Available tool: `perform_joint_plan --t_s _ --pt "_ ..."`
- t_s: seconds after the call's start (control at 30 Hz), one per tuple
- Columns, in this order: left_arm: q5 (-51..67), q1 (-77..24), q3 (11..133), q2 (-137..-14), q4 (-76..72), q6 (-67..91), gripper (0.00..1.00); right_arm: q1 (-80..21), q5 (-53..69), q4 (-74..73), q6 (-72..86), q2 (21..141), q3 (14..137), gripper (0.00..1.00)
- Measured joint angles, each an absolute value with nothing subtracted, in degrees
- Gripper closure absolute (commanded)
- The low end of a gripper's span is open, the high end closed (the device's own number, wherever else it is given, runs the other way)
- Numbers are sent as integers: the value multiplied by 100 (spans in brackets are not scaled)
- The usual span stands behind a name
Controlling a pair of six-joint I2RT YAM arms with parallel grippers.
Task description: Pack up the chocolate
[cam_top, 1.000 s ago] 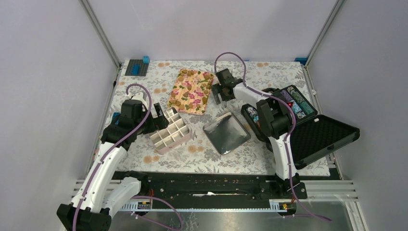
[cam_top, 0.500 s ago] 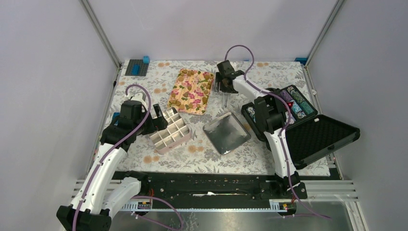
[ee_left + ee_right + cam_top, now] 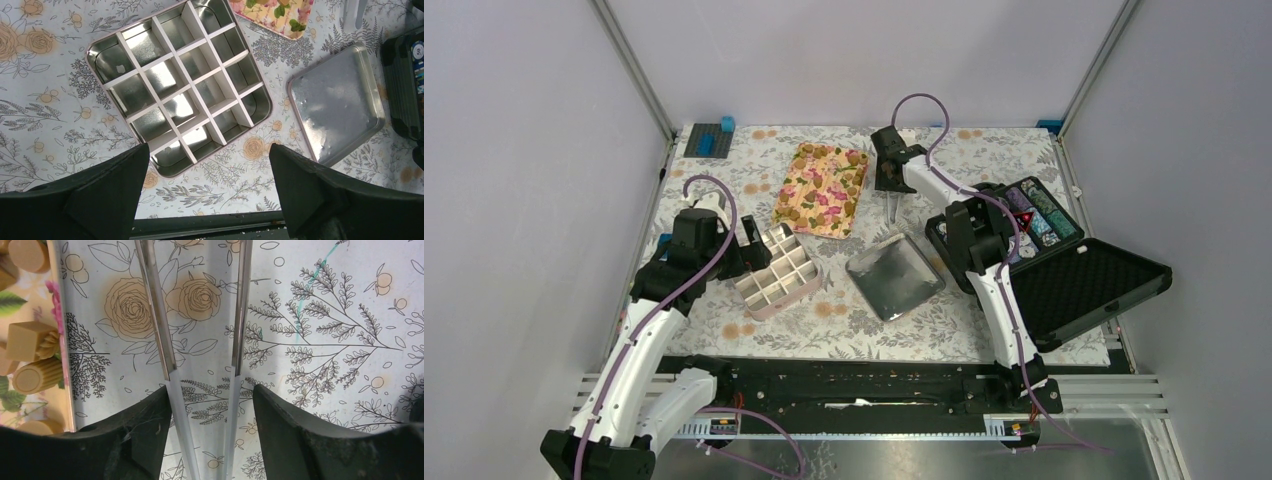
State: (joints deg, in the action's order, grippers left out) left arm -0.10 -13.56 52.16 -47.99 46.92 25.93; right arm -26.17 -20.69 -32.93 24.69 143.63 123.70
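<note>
Locate the small golden-brown chocolate lumps point(image 3: 821, 190). They lie on the rectangular pink-and-yellow flowered tray point(image 3: 855, 196) at the far centre of the table. In the right wrist view, several lumps point(image 3: 31, 340) show at the left edge, on the tray's surface.

Check the right gripper point(image 3: 889, 186). It hangs near the tray's right edge, above the white flower-printed tablecloth point(image 3: 984, 150). Its fingers point(image 3: 145, 440) are closing around a pair of long silver metal tongs point(image 3: 160, 320). The two tong blades stand apart with only tablecloth visible between them. Their tips run out of the wrist frame.

Check the left gripper point(image 3: 207, 150). Its jaws are spread wide and hold nothing. It sits at the near left side of the square silver tin with white cross dividers point(image 3: 779, 303). In the left wrist view, every visible cell of the tin point(image 3: 90, 52) shows bare metal.

Note the flat square silver lid point(image 3: 894, 278), which lies just to the right of the tin, apart from it. The open black hard case point(image 3: 1084, 285), holding round striped chips point(image 3: 1036, 215), stands at the right edge of the table.
</note>
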Motion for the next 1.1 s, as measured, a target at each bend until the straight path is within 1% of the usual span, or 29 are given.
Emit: perform_joint_plan --t_s 0.07,0.23,0.33,0.43,0.67,0.7,0.83,0.9,1.1 --pt "-25 -1356 5216 -4799 4692 2593 1 -2620 -2099 -3304 2440 14396 12416 35" --pt "-34 -1356 5218 -4801 4692 2593 1 -2657 -2158 -3315 2383 14409 12444 35" --pt "-36 -1356 5242 -4810 4692 2593 1 -2689 -2215 -3312 2333 14409 12444 38" --pt "-38 -1356 5247 -4810 4694 2593 1 -2742 -2305 -3310 2279 14409 12442 39" --pt "-49 -1358 5247 -4810 4694 2593 1 -2794 -2314 -3308 2217 14409 12442 37" --pt "-49 -1356 5247 -4810 4694 2593 1 -2794 -2311 -3308 2213 14409 12440 40" --pt "-47 -1356 5247 -4810 4694 2593 1 -2797 -2294 -3253 2196 14409 12414 70" --pt "-47 -1356 5247 -4810 4694 2593 1 -2803 -2322 -3247 2167 14409 12409 79" --pt "-47 -1356 5247 -4772 4696 2593 1 -2803 -2300 -3380 2025 14405 12455 82"
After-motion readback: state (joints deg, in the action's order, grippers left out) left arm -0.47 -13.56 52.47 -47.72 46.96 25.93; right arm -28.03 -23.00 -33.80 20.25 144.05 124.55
